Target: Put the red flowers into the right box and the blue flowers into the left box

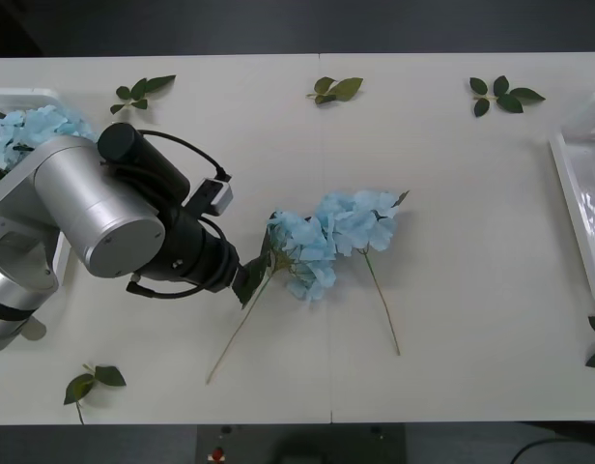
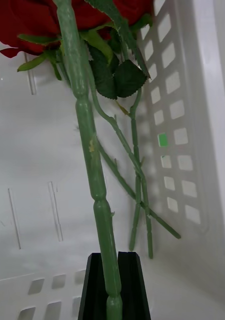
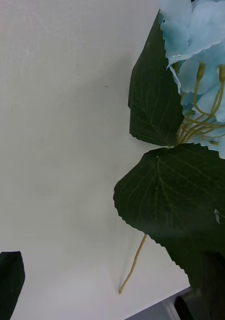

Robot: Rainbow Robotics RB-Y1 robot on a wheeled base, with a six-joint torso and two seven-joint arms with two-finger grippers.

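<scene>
Left gripper hangs jaws spread beside the leaves of two blue flowers lying mid-counter; more blue sits in the left box. Right gripper pinches a red flower stem inside the right box
</scene>
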